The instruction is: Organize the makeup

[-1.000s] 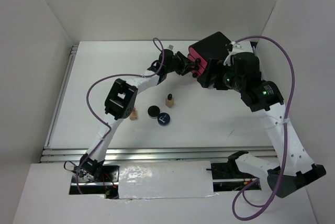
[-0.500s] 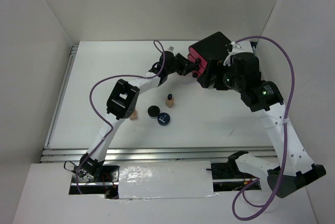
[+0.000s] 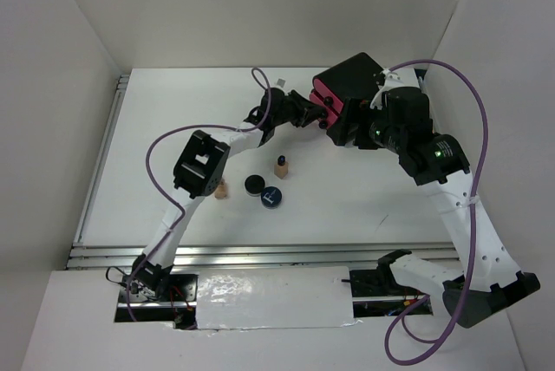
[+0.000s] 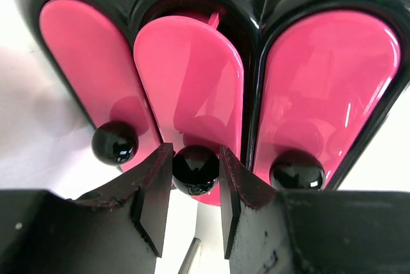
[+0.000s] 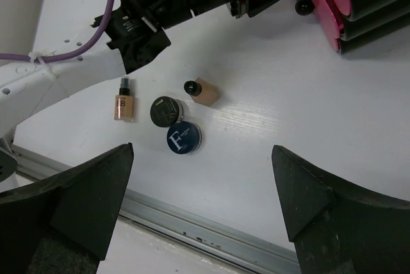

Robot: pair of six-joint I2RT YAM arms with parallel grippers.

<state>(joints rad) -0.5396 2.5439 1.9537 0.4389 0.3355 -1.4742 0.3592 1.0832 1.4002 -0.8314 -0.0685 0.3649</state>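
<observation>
My left gripper [image 4: 196, 152] pinches the black middle knob [image 4: 195, 173] on the pink middle drawer [image 4: 189, 75], which sits slightly proud of its neighbours in the black box [image 3: 351, 74]. My right gripper [image 5: 204, 178] hangs over the table [image 5: 307, 114], jaws spread wide. Well apart from the box, the black compact [image 5: 165, 109] and dark-blue compact [image 5: 183, 137] sit side by side, with one tan bottle [image 5: 202, 91] just beside them and the other bottle [image 5: 125, 105] near.
</observation>
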